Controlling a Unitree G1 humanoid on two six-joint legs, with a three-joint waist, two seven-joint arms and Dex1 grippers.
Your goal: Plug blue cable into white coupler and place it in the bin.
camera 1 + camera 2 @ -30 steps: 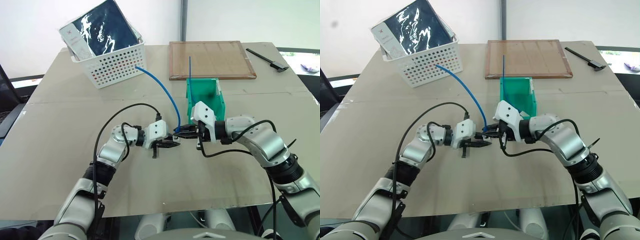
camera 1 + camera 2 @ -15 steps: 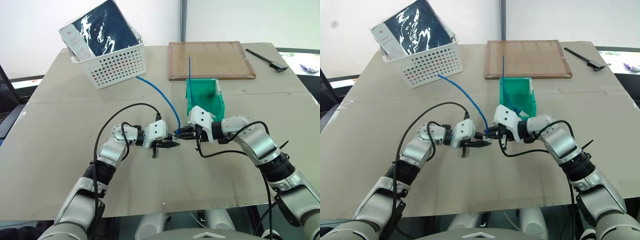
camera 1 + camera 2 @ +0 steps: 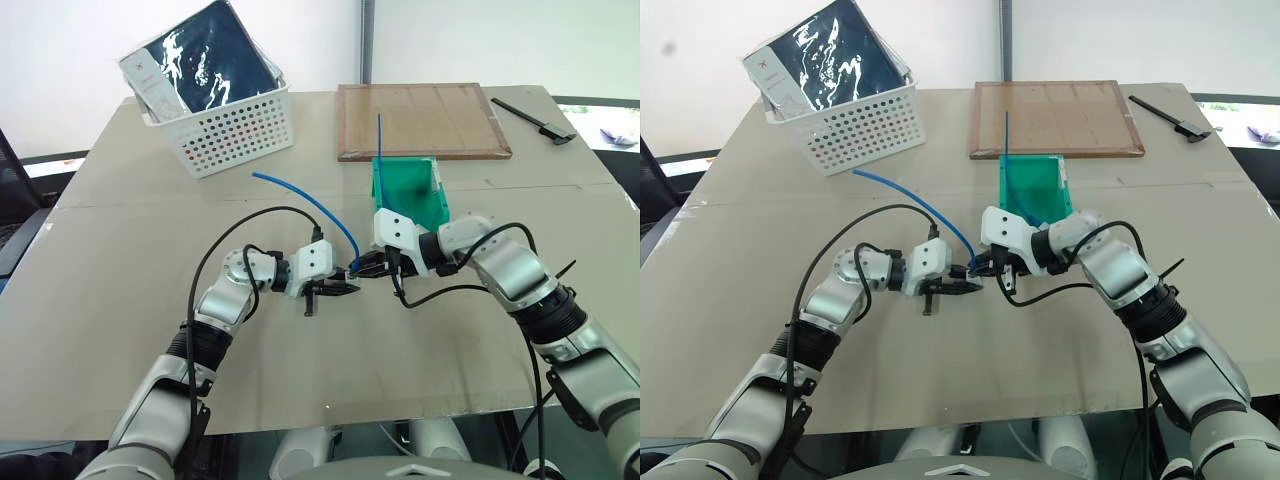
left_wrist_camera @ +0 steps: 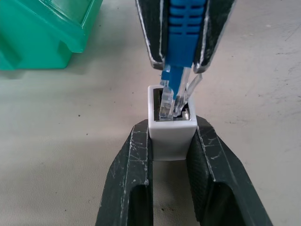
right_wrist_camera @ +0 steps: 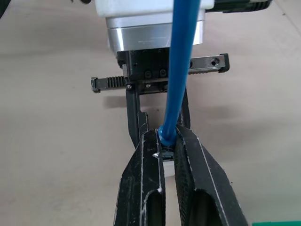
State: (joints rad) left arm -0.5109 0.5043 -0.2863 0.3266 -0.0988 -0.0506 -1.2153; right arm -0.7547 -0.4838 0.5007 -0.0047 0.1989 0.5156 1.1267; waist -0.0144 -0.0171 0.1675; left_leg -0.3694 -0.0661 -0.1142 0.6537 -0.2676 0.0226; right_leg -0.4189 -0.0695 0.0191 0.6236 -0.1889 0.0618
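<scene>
At bench (image 3: 120,330) centre the left end effector (image 4: 171,141) clamps the white coupler (image 4: 172,134) between its fingers. The right end effector (image 3: 366,266), at 3 o'clock of it, is closed on the blue cable (image 3: 310,200) just behind its clear plug (image 4: 173,101), whose tip sits in the coupler's socket. Since a second ago the cable's free end has swung from beside the white basket (image 3: 225,125) down toward 9 o'clock. The bin (image 3: 410,185) stands at 1 o'clock.

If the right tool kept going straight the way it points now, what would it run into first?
Most likely the white coupler, clamped in the left tool directly ahead. The right tool grips the blue cable just behind its clear plug, and that plug's tip already sits at the coupler's socket mouth. How deep it has gone is unclear.
</scene>
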